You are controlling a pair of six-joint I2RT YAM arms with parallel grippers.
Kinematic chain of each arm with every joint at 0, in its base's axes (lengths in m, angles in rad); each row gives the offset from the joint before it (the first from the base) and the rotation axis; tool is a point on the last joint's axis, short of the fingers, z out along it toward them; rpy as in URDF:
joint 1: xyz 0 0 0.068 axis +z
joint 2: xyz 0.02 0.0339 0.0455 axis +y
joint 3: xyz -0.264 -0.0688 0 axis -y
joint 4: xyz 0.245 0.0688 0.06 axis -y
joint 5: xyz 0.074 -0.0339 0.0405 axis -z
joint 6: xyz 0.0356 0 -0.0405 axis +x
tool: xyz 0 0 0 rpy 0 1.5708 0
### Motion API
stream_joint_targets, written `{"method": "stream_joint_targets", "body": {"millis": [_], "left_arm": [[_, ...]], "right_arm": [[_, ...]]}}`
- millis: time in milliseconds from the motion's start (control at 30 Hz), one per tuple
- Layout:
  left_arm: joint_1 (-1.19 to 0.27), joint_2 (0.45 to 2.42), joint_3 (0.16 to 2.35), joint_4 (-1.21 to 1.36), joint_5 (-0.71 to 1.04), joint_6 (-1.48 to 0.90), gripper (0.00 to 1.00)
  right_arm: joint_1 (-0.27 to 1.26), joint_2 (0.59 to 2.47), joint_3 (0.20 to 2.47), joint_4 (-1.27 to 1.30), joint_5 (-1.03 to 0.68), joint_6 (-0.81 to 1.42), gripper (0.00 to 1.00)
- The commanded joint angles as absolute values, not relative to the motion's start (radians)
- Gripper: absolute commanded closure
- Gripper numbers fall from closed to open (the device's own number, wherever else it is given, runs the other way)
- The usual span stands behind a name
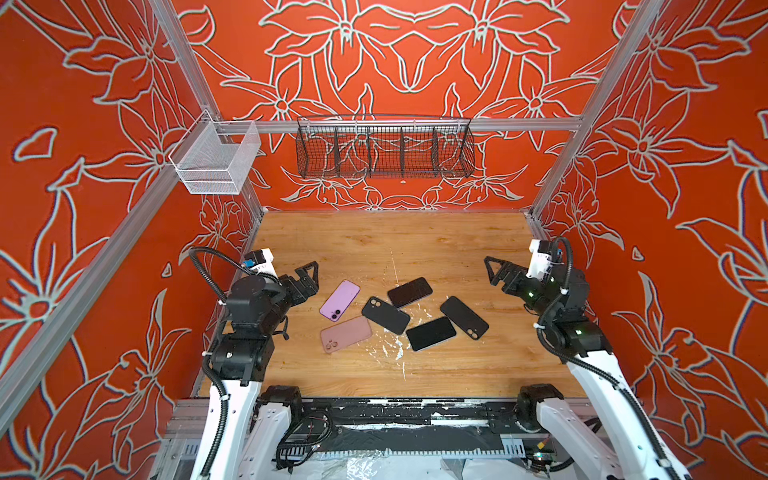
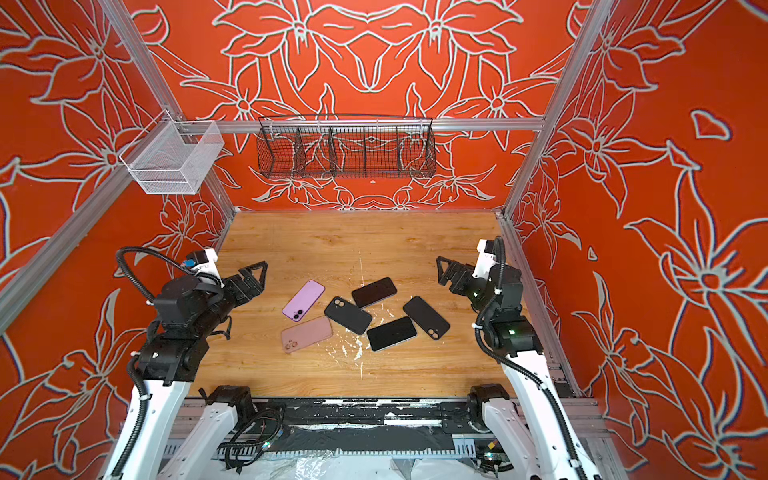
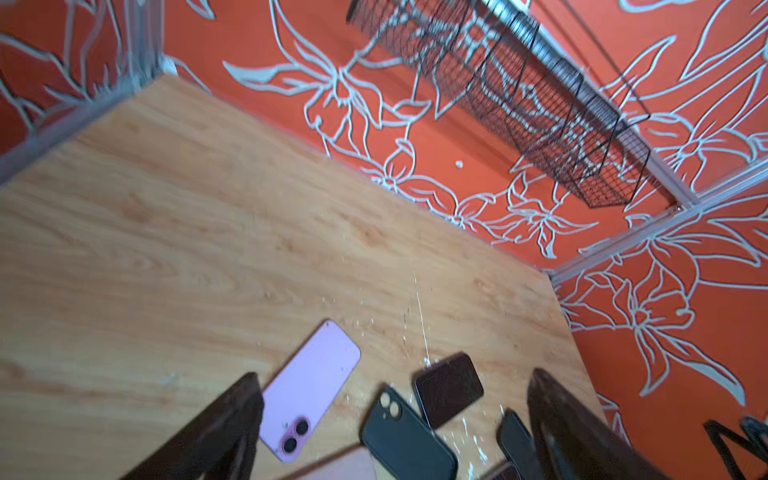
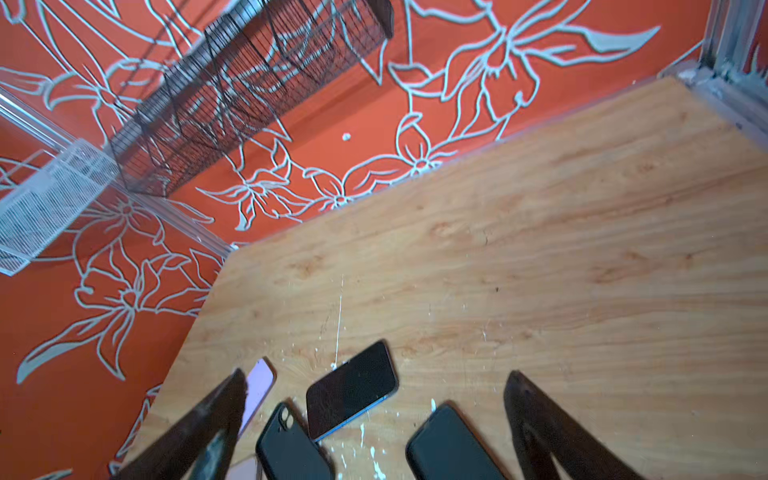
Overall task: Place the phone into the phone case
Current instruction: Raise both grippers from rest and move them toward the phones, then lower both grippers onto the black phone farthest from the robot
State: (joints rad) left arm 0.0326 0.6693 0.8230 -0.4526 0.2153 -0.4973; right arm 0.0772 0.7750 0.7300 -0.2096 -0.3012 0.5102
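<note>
Landmark: middle black case (image 1: pixel 385 315), flat on wooden table (image 1: pixel 374 245), camera cutout at its far end.

- Just beside it on left-arm side, not touching: lilac phone (image 1: pixel 340 300), back up, lenses at near end.
- Nearer than that, corner close to landmark: pink case (image 1: pixel 345 333), back up. Contact with landmark not clear.
- Just beyond landmark: dark-screened phone (image 1: pixel 410 292), face up.
- Near side of landmark, toward right arm: second face-up phone (image 1: pixel 431 333).
- Further toward right arm: black slab (image 1: pixel 464 317) with lens rings. Phone or case, cannot tell.

Left gripper (image 1: pixel 313 276): jaws spread wide, nothing between, hovering high, lilac phone ahead and below. Right gripper (image 1: pixel 489 272): jaws spread wide too, empty, well apart from landmark on right-arm side.

Handling, as judgement:
- Phones stiff, dense, glass-faced, slick and lying low on the wood, so little edge to bite. Best taken across the long edges, perhaps after tipping one side up.
- Cases light and rubbery, likely to skid or flex under pressing. Probably need flipping open side up and pinning by the other gripper.

Hard to read:
- Both wrist views blurred, near ends of phones and cases cut off.
- Open sides of cases not visible.
- Which phone fits which case, not readable.
</note>
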Motion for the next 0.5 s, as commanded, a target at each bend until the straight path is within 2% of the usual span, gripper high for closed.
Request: {"method": "stream_joint_targets", "body": {"millis": [0,100,267,467], "left_arm": [[0.023,0.750,0.850,-0.551,0.372,-0.532,0.03],[-0.036,0.831,0.878,-0.605,0.373,-0.509,0.03],[-0.237,0.975,0.956,-0.676,0.241,-0.460,0.03],[-0.346,1.140,0.956,-0.555,0.290,-0.510,0.03]], "right_arm": [[0.085,0.796,0.768,-0.376,-0.355,0.472,0.03],[0.122,0.842,0.772,-0.420,-0.323,0.479,0.02],[0.255,0.950,0.833,-0.533,-0.192,0.467,0.03],[0.344,1.084,0.931,-0.639,-0.134,0.449,0.02]]}}
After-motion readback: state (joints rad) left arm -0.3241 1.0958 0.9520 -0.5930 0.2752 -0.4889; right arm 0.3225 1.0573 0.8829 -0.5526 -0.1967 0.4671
